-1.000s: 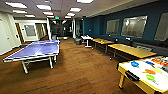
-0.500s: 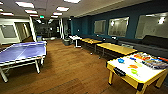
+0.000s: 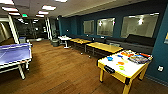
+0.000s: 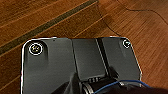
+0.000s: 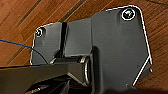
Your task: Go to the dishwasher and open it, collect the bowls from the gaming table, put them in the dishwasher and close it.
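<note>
The gaming table, with a white top, yellow sides and legs, stands at the right of the head view against the dark blue wall. On its top lie a blue bowl, an orange bowl and a light green bowl, among other coloured items toward its far end. A black goal slot faces me. The dishwasher is out of view. Both wrist views look down past the robot's dark plate onto the wood floor.
A blue ping-pong table stands at the left. Plain yellow-wood tables and a small white table line the right wall under windows. Open wood floor lies between. A thin black cable runs across the floor.
The whole head picture has shifted left as the camera turned and advanced: the gaming table now shows slightly smaller but more fully, and the ping-pong table sits further left.
</note>
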{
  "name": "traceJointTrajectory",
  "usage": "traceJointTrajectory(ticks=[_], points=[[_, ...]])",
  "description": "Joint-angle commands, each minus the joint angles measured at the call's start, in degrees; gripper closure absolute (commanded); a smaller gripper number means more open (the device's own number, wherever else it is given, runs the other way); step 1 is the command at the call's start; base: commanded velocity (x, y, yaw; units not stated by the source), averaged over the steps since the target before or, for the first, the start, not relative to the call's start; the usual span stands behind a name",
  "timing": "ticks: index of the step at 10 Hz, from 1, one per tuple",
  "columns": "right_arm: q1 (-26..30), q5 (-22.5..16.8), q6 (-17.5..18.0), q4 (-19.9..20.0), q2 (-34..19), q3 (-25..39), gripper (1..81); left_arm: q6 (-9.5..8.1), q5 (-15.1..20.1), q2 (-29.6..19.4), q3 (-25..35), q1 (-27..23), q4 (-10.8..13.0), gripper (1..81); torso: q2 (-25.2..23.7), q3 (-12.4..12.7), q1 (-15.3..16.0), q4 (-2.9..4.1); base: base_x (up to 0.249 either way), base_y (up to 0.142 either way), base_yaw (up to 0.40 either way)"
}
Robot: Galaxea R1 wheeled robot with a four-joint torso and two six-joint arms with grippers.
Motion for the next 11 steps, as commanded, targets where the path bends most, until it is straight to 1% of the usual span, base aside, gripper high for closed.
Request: traceJointTrajectory(ticks=[1, 11], points=[[3.01, -2.96, 0.00, 0.17, -0.09, -0.22, 1.0, 0.43, 2.53, -0.15, 0.33, -3.26, 0.56, 1.0, 0.00, 0.00, 0.00, 0.00, 0.000, 0.000, -0.320], [3.01, -2.96, -0.17, -0.27, 0.26, -0.31, 1.0, 0.52, 2.44, -0.23, 0.33, -3.18, 0.56, 1.0, 0.00, 0.00, -0.02, 0.00, 0.000, 0.000, -0.321]])
